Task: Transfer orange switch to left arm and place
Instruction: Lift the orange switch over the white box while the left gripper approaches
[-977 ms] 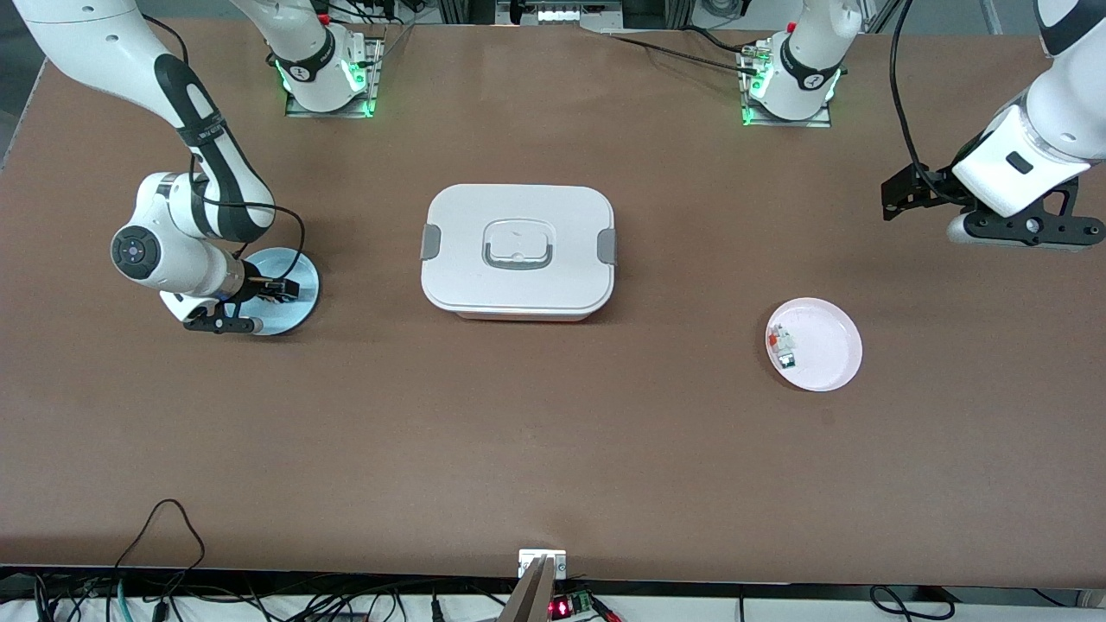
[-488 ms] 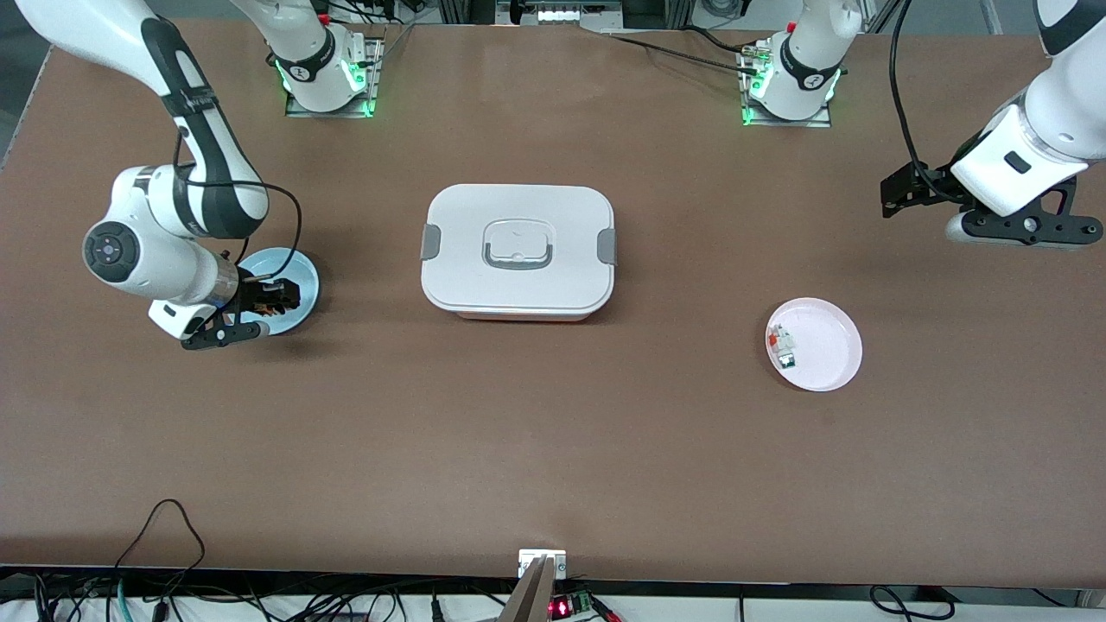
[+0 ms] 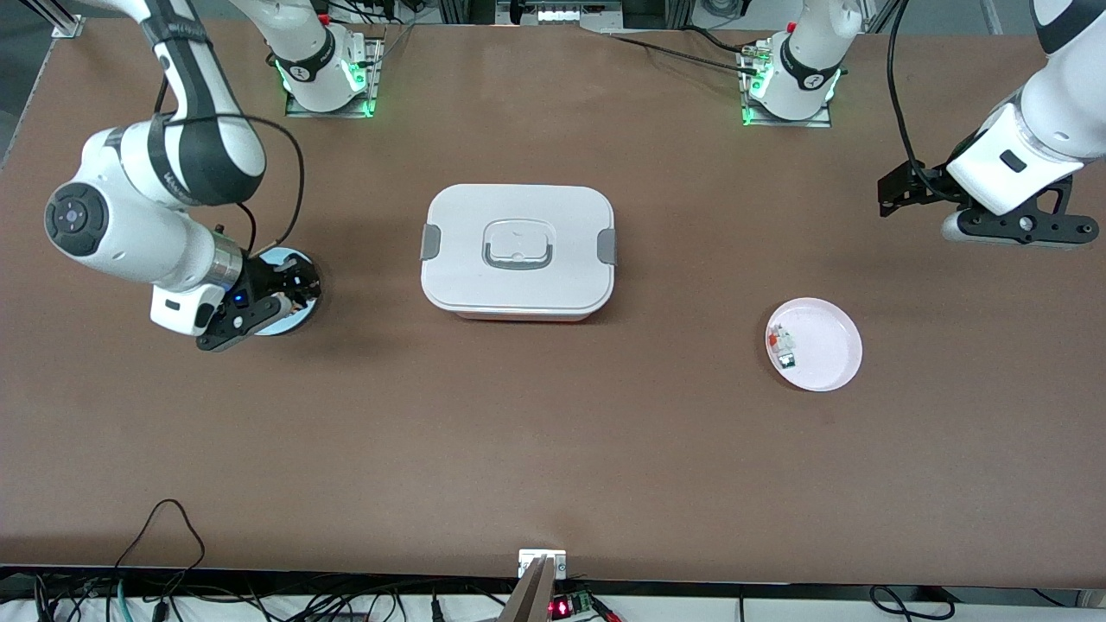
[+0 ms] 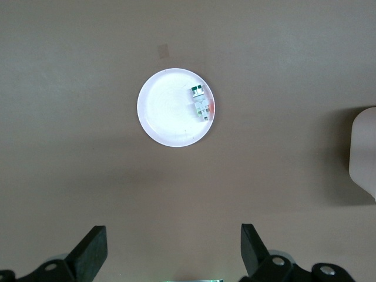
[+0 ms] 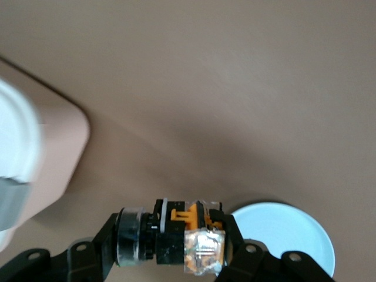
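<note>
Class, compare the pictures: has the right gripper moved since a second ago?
Yes. The right gripper, shut on the orange switch, has risen off the blue plate, tilting toward the box.

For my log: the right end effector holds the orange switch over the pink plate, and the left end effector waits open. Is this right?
Not quite. The right end effector holds the orange switch over the light blue plate, not the pink one, as the front view shows. The left end effector does wait open.

Smooth white plastic box (image 3: 518, 250) on matt brown table (image 3: 553, 449).
</note>
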Controlling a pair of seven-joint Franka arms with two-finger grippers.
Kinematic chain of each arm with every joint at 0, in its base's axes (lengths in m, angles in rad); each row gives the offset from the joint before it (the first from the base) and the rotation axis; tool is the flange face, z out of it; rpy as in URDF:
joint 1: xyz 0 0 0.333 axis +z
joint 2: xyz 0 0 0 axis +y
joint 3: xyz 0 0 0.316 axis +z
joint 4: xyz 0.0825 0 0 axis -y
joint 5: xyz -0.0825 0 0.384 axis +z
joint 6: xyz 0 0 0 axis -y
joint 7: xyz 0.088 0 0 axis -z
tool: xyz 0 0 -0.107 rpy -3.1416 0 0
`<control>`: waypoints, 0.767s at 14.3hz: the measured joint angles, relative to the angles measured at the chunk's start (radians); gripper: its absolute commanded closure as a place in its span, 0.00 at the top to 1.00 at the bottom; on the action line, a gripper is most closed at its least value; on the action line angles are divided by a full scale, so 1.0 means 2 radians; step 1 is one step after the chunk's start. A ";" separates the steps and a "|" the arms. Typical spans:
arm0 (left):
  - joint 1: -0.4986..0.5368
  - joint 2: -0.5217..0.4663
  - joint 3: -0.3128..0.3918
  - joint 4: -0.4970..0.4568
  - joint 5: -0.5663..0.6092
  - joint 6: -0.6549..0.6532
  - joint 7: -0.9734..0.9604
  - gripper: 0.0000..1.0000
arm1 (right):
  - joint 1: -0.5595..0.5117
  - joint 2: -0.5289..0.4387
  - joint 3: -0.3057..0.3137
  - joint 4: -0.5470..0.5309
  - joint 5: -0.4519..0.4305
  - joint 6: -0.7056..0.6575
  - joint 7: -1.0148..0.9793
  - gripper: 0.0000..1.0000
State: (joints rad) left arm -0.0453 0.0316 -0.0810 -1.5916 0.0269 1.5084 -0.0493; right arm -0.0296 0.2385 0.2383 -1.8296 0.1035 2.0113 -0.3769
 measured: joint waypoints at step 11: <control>-0.001 0.027 0.000 -0.002 -0.033 -0.073 0.038 1.00 | 0.134 -0.049 0.003 0.056 0.186 0.005 -0.135 0.03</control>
State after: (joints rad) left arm -0.0480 0.0851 -0.0802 -1.5960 -0.0381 1.3630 0.0261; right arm 0.2379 0.1406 0.2451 -1.7170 0.4763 2.0206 -0.6477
